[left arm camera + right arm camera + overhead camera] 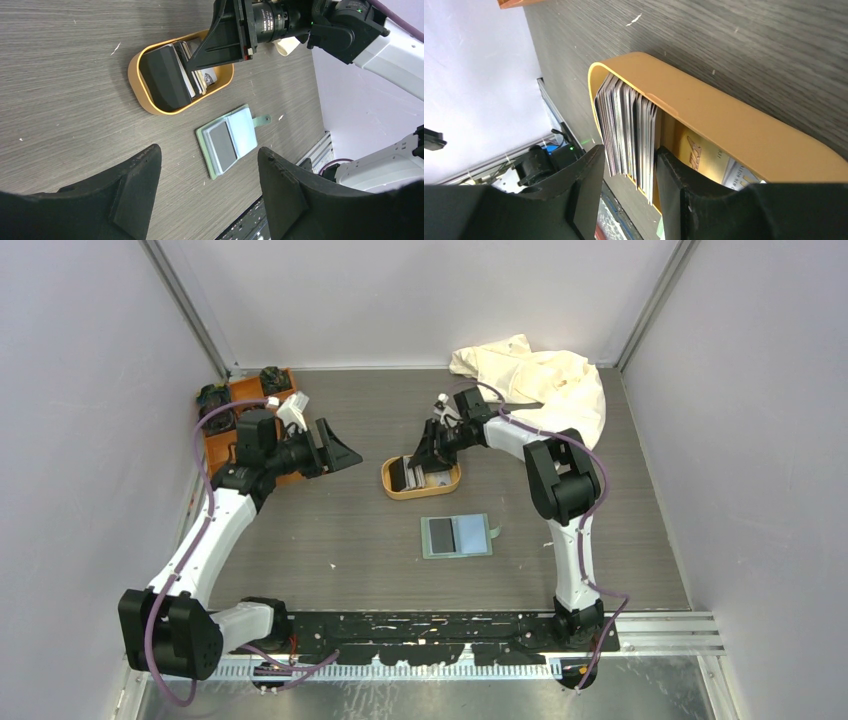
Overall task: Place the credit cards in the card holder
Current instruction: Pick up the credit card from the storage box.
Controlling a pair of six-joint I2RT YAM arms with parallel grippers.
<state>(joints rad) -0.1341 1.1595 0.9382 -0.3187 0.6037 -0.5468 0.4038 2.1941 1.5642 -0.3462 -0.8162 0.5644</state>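
Our right tool [628, 160] straddles the credit cards [624, 125], which stand on edge in the tan tray [724, 117], likely so their edges are easy to pinch. We cannot tell whether its fingers press them. Our left tool [338, 452] hovers left of the tray, fingers apart and empty. The card holder [457, 536] lies open on the worktop [330, 540], nearer, ready for cards. Print on a flat card is unreadable.

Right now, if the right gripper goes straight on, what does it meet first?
The upright credit cards in the tan tray: the right gripper straddles the stack, a finger on either side. The tray floor probably follows, but depth is unclear.
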